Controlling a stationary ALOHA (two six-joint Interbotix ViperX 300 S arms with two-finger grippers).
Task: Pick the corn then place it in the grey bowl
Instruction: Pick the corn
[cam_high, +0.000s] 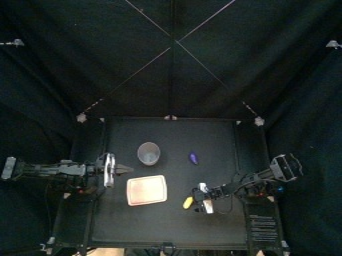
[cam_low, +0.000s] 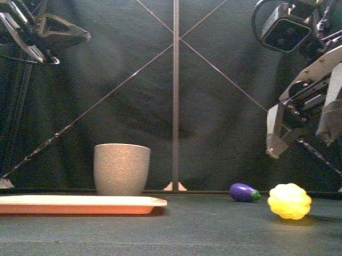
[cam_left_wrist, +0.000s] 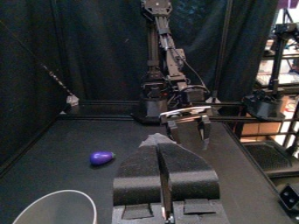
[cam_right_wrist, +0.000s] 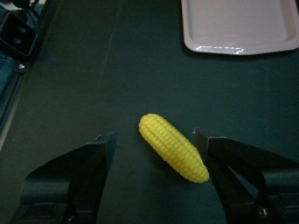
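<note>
A yellow corn cob (cam_high: 189, 202) lies on the black table near the front, right of the pink tray (cam_high: 146, 189). My right gripper (cam_high: 199, 198) hovers just above it, open. In the right wrist view the corn (cam_right_wrist: 176, 147) lies between the spread jaws of my right gripper (cam_right_wrist: 156, 140), untouched. From the front the corn (cam_low: 289, 201) sits below my right gripper (cam_low: 299, 145). The tall grey speckled cup (cam_high: 150, 153) stands upright behind the tray. My left gripper (cam_high: 107, 170) rests at the left, shut and empty, with its jaws pressed together (cam_left_wrist: 163, 144).
A small purple toy (cam_high: 194, 158) lies right of the grey cup (cam_low: 122, 168), behind the corn, and shows as (cam_low: 243, 192) from the front. The pink tray (cam_low: 80, 204) lies flat and bare in front of the cup.
</note>
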